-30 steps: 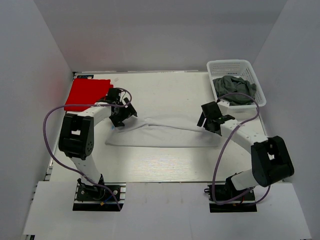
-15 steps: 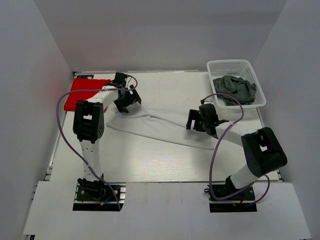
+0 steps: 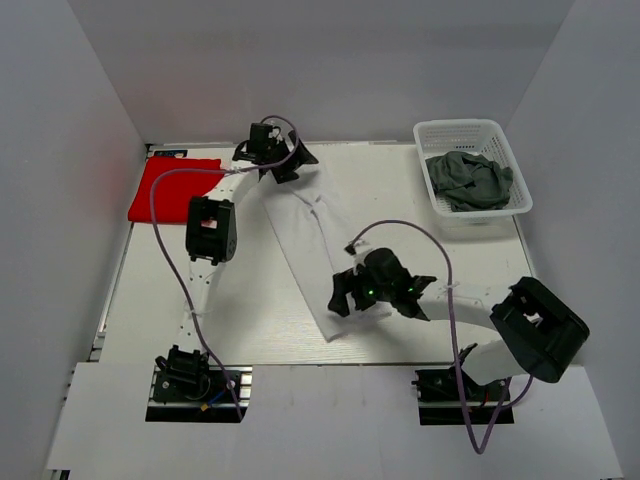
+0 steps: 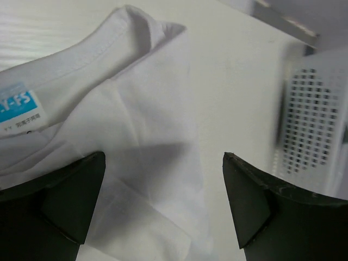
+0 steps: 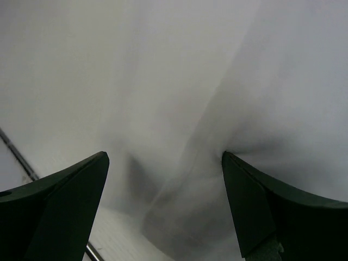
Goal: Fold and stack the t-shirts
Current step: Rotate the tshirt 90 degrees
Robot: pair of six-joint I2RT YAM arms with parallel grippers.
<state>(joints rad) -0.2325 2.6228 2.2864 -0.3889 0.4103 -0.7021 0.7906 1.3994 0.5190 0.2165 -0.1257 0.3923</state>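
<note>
The white t-shirt (image 3: 315,250) lies on the table as a long narrow folded strip, running from the far middle down to the near middle. My left gripper (image 3: 288,168) hovers open over its collar end; the collar and a blue label (image 4: 19,109) show in the left wrist view, with my left gripper (image 4: 163,157) empty. My right gripper (image 3: 345,295) is open just above the strip's near end, with white cloth (image 5: 190,81) under the right gripper (image 5: 163,155). The red t-shirt (image 3: 170,185) lies folded at the far left. The dark grey t-shirt (image 3: 470,180) is bunched in the basket.
The white lattice basket (image 3: 465,127) stands at the far right corner and shows blurred in the left wrist view (image 4: 315,119). White walls enclose the table on three sides. Purple cables loop from both arms over the table.
The white shirt has swung from lying across the table to lying far-to-near. My left gripper moved to the far edge, my right gripper moved left and nearer. Both now stand open.
</note>
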